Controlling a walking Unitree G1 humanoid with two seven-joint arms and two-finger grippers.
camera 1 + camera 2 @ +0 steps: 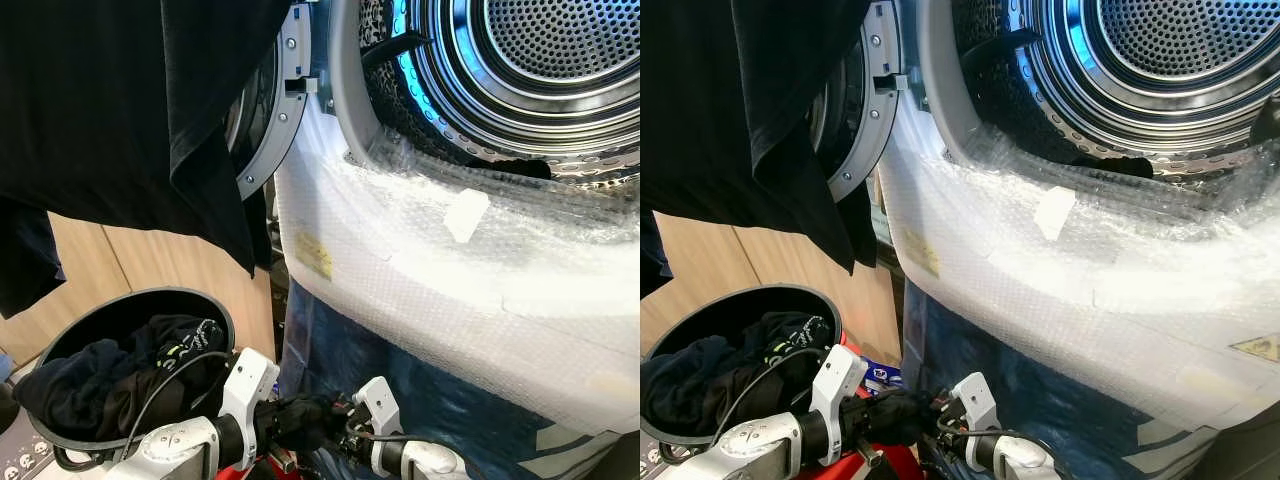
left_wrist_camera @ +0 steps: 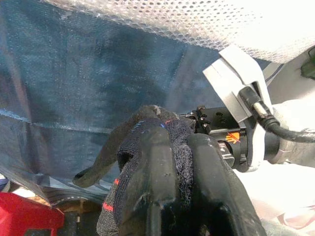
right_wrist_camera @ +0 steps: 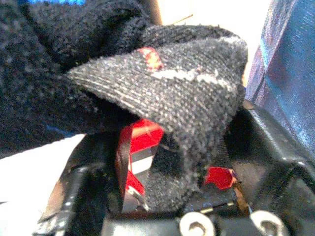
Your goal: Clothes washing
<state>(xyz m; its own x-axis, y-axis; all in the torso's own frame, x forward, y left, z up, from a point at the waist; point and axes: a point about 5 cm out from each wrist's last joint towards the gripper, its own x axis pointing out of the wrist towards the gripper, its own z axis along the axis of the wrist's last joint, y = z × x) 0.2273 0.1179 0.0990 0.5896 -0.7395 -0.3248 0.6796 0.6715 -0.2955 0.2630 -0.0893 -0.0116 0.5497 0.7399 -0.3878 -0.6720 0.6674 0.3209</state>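
Low in front of the washing machine (image 1: 470, 290), below its bubble-wrapped rim, the left gripper (image 1: 300, 425) has its fingers closed on a black sock (image 2: 147, 162). The right gripper (image 1: 345, 425) meets the same sock; its jaw state cannot be told. A round laundry basket (image 1: 215, 310) of dark clothes (image 1: 100, 380) stands beside the machine, under its open door (image 1: 265, 130).

Two silver-white arms end in white angular wrist brackets (image 1: 247, 385) — black cables (image 1: 160, 385) loop along them (red-orange marks near one mount) — with glossy black fingers (image 2: 162, 182).
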